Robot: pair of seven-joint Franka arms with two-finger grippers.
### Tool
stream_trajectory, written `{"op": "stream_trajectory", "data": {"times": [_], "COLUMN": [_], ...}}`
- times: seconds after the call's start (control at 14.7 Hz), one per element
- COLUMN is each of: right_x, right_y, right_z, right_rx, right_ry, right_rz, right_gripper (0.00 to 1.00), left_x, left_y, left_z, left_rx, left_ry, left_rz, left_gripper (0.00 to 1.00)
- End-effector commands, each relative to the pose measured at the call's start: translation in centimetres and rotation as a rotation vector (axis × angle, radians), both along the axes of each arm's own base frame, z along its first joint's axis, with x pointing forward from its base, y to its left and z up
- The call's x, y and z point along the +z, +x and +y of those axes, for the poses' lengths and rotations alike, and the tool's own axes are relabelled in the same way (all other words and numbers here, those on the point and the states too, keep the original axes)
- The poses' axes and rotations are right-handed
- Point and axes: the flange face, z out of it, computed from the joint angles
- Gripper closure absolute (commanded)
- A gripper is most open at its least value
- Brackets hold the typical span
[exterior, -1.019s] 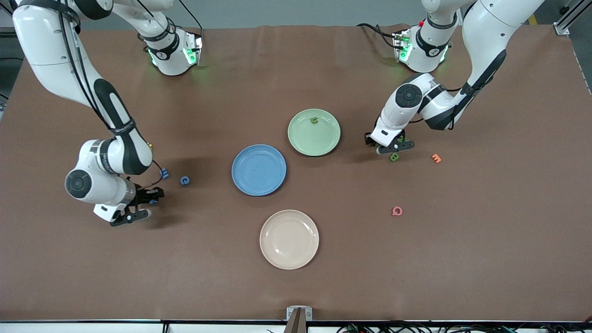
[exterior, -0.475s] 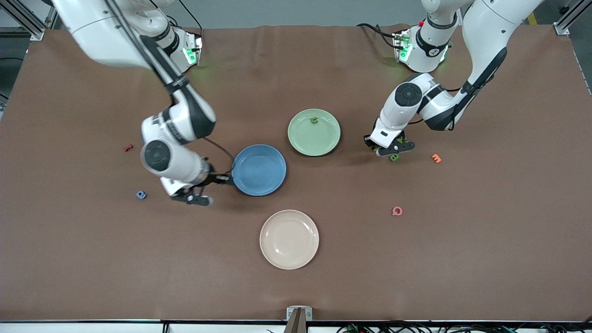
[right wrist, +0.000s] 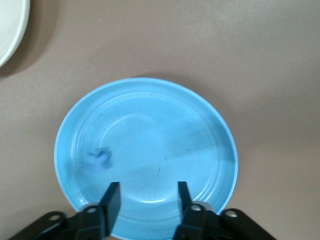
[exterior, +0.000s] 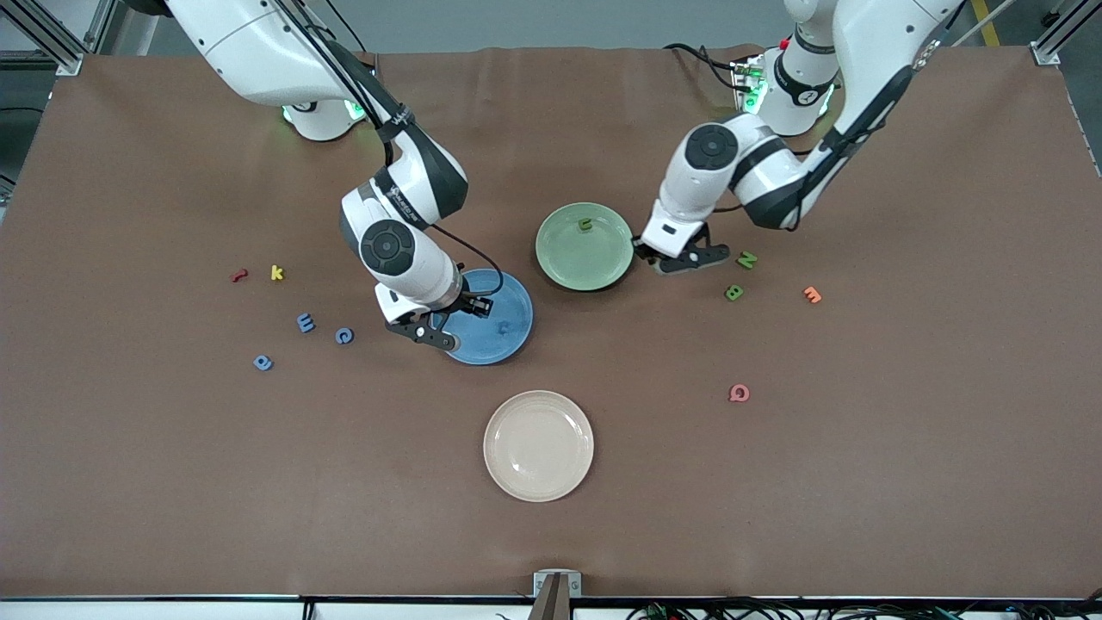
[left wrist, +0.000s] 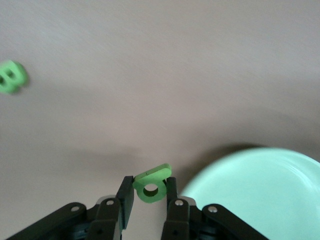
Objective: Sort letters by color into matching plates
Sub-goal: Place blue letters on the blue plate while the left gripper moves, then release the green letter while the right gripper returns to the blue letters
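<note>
Beside green plate [exterior: 585,246], left tool [left wrist: 150,202] pinching green letter [left wrist: 151,183] — right tool [right wrist: 145,200] parted over blue plate [right wrist: 145,155]

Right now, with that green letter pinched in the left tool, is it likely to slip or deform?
The green letter looks like thick foam, so probably light and slightly squashy. The left tool pinches it across its ringed end; it might pivot, though it seems held.

The front camera looked down from high across the brown counter [exterior: 775,517], arm bases at twelve o'clock. Each wrist camera looked down closely: the right shared the round glossy blue plate [right wrist: 150,125], the left the pale green plate's [left wrist: 260,195] rim.
</note>
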Motion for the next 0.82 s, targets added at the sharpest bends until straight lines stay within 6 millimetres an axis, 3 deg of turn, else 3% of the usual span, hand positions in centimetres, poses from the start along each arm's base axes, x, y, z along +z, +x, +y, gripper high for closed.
{"op": "stream_trajectory", "data": {"times": [0.0,0.2,0.41,0.48,0.68,0.75], "right_x": [0.3,-0.7,-0.9,-1.0,-1.4,-1.4], "right_y": [1.5,3.1,5.6,6.5,7.5,7.4], "right_z": [-3.3,-8.0,-14.6,-17.6,-23.7,-24.7], "right_rx": [0.014,0.085,0.07,0.06,0.107,0.129], "right_ry": [-0.013,-0.064,-0.086,-0.086,-0.073,-0.07], "right_rz": [-0.002,-0.011,-0.013,-0.013,-0.008,-0.007], "right_gripper": [0.0,0.0,0.03,0.03,0.0,0.0], "left_x": [1.4,0.5,-1.5,-1.8,-2.4,-2.5], "left_y": [-1.3,-2.7,-4.2,-4.5,-5.2,-5.3], "left_z": [-4.3,-6.8,-7.5,-7.6,-7.8,-7.8], "left_rx": [0.009,0.014,0.001,-0.002,-0.013,-0.016], "left_ry": [-0.022,-0.025,0.022,0.029,0.035,0.036], "left_rz": [0.022,0.044,0.047,0.049,0.064,0.065], "left_gripper": [0.78,0.78,0.78,0.78,0.78,0.77]}}
